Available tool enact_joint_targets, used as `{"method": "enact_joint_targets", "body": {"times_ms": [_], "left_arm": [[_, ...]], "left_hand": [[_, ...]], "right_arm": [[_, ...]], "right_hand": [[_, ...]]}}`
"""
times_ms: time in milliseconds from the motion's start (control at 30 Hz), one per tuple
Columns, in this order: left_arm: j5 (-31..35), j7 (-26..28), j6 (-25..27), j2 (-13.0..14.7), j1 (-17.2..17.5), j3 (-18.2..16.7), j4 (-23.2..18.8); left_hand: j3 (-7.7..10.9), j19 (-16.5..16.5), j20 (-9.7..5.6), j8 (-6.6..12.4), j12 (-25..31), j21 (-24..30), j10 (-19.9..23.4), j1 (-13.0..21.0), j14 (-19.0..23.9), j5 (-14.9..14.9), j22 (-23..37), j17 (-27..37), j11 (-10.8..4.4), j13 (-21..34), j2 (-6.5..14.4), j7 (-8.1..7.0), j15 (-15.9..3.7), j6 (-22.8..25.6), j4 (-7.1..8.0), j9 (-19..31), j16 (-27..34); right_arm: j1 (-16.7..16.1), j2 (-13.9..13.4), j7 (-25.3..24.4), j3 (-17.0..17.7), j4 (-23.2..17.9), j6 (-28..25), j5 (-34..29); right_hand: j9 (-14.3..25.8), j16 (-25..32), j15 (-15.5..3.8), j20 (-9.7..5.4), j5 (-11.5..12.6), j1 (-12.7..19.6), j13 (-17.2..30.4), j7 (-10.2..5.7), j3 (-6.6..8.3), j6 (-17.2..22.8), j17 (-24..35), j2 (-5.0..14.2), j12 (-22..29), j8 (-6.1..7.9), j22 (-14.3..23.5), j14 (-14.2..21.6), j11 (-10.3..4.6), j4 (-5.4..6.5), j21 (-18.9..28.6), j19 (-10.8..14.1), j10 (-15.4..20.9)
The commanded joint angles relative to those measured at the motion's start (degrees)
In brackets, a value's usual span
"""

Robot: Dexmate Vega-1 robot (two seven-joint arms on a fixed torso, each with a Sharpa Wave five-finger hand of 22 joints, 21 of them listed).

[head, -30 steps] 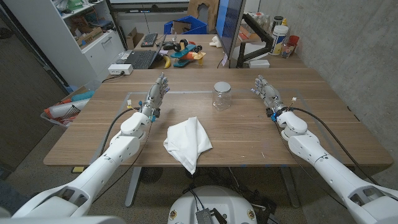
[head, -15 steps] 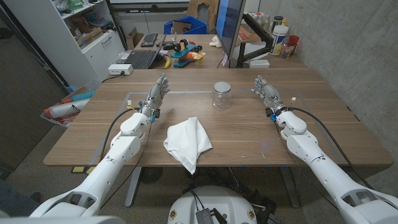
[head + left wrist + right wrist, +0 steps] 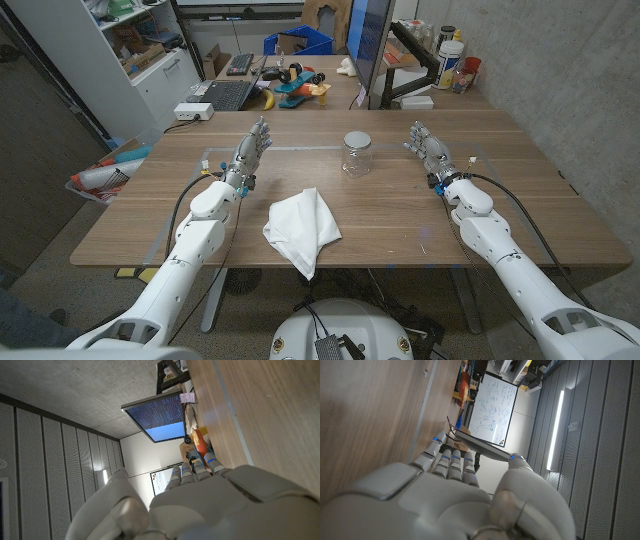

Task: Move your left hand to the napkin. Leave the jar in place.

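A white crumpled napkin [image 3: 301, 227] lies near the table's front edge, at the middle. A clear glass jar [image 3: 356, 154] stands upright behind it, toward the table's centre. My left hand [image 3: 247, 157] is at the left of the table, fingers stretched forward and apart, holding nothing, well to the left of and behind the napkin. My right hand [image 3: 427, 148] stands at the right, fingers spread, empty, to the right of the jar. The left hand's palm [image 3: 210, 505] and the right hand's palm [image 3: 445, 500] show in the wrist views.
The wooden table [image 3: 520, 200] carries a few small tape marks. Behind its far edge sit a laptop [image 3: 222, 94], toys [image 3: 293, 83] and a monitor [image 3: 372, 50]. A shelf unit [image 3: 140, 60] stands at the left, bottles [image 3: 452, 55] at the back right.
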Motion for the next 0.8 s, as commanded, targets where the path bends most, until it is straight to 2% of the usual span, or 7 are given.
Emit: {"method": "enact_joint_targets", "body": {"times_ms": [33, 800], "left_arm": [[2.87, -1.41, 0.36, -1.43, 2.7, -2.64, -3.05], [6.09, -1.67, -2.67, -1.13, 6.74, -4.23, -7.43]], "left_hand": [[0.08, -1.6, 0.32, 0.32, 0.27, -0.39, -0.26, 0.49, -0.21, -0.02, 0.21, 0.08, -0.27, 0.03, 0.27, 0.22, -0.17, 0.29, -0.2, 0.22, 0.42], [0.15, -1.42, 0.73, 0.36, 0.43, -1.19, -0.02, 0.74, -0.03, -0.21, 0.23, 0.02, -0.25, -0.62, 0.55, -0.02, -0.08, 0.43, -0.57, 0.23, 0.47]], "right_arm": [[-0.91, 1.65, 0.08, 1.49, -0.43, 0.27, -1.4], [-1.15, 2.4, -0.44, 1.83, -0.58, 0.28, -1.74]], "right_hand": [[0.13, 0.41, 0.18, 0.11, 0.12, 0.21, 0.0, -0.14, 0.18, 0.68, -0.03, 0.44, -0.13, 0.18, 0.24, 0.4, 0.11, -0.3, -0.18, 0.67, 0.6], [0.09, 0.47, 0.02, 0.09, 0.07, 0.1, -0.26, -0.4, 0.15, 1.07, -0.57, 0.76, -0.37, 0.14, 0.26, 0.76, 0.02, -0.52, -0.83, 1.1, 1.22]]}}
